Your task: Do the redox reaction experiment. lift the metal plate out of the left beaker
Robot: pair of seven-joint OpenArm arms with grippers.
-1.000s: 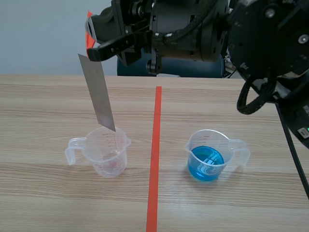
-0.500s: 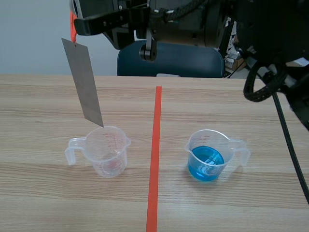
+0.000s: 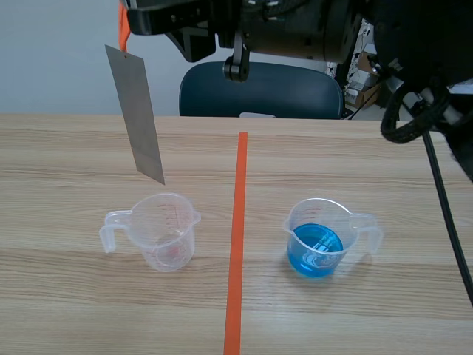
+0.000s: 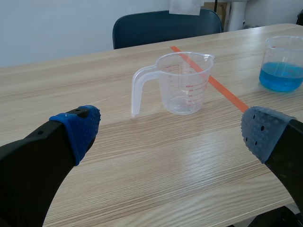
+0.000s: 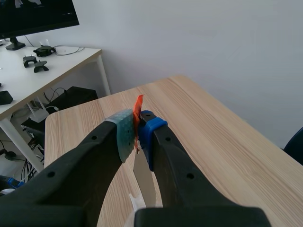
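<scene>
A grey metal plate (image 3: 136,115) hangs tilted in the air, its lower corner a little above the rim of the clear left beaker (image 3: 165,231) and clear of it. My right gripper (image 3: 124,22) reaches across from the right, high up, and is shut on the orange tab at the plate's top. The right wrist view has its gripper (image 5: 137,130) pinching that orange tab (image 5: 138,109), the plate (image 5: 144,182) dangling below. My left gripper (image 4: 170,130) stands open low over the table, the empty left beaker (image 4: 182,82) ahead of it.
A second beaker (image 3: 318,238) with blue liquid stands right of the orange tape line (image 3: 236,244). A blue chair (image 3: 259,89) is behind the table's far edge. In the right wrist view, a white desk (image 5: 47,64) with a monitor stands beyond the table.
The right gripper has risen with the plate. Its lower corner went from just inside the left beaker's rim to hanging free above it.
</scene>
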